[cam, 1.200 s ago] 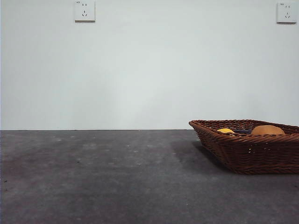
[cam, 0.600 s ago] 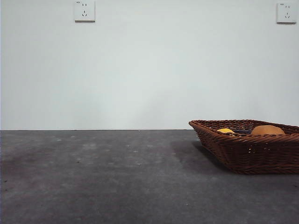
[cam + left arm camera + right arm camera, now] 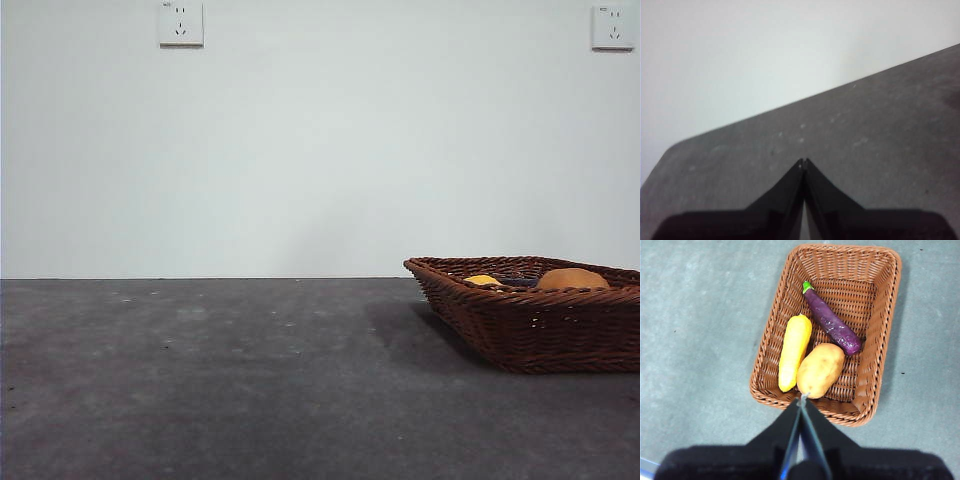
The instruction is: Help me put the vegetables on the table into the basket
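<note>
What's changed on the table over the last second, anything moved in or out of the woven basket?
Nothing visibly changed. The brown woven wicker basket sits in the same spot on the dark grey table, with the yellow corn cob and orange-brown oval tuber showing above its rim as before. No arm enters the front view.

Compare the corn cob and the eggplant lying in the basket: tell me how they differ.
The corn cob is yellow with no stem showing; the eggplant is dark purple and glossy with a green stem. The corn cob is thicker, the eggplant slimmer. The corn cob lies along one side wall of the basket; the eggplant lies slanted across the middle. Both lie flat in the basket, each against the tuber.
</note>
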You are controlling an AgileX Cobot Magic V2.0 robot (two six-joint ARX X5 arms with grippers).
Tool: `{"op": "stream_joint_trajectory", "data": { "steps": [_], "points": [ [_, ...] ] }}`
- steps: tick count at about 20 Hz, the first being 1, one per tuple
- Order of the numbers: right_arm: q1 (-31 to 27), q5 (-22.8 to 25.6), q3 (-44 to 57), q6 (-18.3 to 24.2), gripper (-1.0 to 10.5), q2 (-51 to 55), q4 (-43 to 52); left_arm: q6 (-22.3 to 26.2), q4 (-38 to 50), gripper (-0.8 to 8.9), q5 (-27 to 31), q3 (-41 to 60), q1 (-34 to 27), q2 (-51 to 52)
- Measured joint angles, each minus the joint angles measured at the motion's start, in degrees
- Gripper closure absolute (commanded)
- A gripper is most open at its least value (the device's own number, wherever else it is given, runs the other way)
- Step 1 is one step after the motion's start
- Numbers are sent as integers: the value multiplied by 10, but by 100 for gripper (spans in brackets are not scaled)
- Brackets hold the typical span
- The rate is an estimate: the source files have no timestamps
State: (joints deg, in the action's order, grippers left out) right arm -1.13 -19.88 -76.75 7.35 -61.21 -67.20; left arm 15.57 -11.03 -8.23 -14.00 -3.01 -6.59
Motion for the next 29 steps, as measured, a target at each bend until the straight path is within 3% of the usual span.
{"op": "stream_joint_trajectory", "data": {
  "steps": [7,12,27,29],
  "points": [
    [0,0,0,0,945,0,0,-52,5,817,6,119,0,62],
    [0,0,0,0,945,-1,0,-103,12,817,5,130,-2,62],
    [0,0,0,0,945,-1,0,-111,13,817,5,130,-2,52],
    [-1,24,0,4,946,3,6,-111,13,817,5,130,-2,52]
  ]
}}
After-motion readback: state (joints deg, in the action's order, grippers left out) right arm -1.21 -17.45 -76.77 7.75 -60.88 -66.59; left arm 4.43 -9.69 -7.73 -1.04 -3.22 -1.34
